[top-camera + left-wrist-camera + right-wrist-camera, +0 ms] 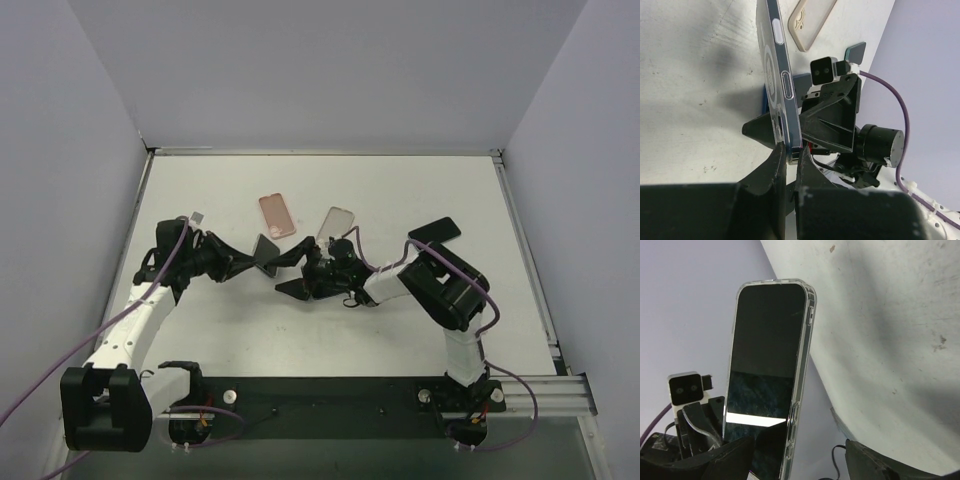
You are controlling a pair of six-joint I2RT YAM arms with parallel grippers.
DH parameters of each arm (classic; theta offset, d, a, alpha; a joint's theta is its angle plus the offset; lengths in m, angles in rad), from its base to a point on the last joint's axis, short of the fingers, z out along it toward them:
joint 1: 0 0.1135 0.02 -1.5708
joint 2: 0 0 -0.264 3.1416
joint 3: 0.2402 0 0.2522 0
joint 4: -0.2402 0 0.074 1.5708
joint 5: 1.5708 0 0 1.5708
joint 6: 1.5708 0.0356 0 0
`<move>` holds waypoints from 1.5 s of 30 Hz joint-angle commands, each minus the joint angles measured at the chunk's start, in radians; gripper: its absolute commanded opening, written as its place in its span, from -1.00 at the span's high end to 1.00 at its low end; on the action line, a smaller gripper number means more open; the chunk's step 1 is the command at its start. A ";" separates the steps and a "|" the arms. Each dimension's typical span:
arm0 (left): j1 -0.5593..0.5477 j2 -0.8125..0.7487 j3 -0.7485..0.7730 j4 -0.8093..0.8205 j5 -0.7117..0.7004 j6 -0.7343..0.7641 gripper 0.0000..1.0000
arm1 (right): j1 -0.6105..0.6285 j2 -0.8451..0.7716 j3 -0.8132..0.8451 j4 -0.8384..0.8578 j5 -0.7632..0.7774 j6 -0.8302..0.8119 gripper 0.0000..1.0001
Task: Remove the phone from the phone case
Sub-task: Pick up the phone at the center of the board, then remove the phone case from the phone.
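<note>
A dark phone in a clear case (267, 251) is held on edge above the table between the two arms. My left gripper (255, 258) is shut on its lower end. In the left wrist view the cased phone (776, 75) stands edge-on, pinched between my fingers at the left gripper (790, 150). My right gripper (296, 270) is open just to the right of the phone, one finger near its edge. In the right wrist view the phone's dark screen (767, 365) faces the camera, and the right gripper (800, 442) has its fingers spread wide around the phone's near end, not closed on it.
A pink case (277, 214) and a translucent beige case (336, 221) lie on the table behind the grippers; the beige case also shows in the left wrist view (815, 22). A black phone (435, 229) lies at the right. Walls enclose the table on three sides.
</note>
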 commanded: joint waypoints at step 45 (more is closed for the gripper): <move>0.026 -0.053 -0.119 0.302 0.149 -0.395 -0.36 | 0.013 0.087 -0.001 0.618 0.254 0.276 1.00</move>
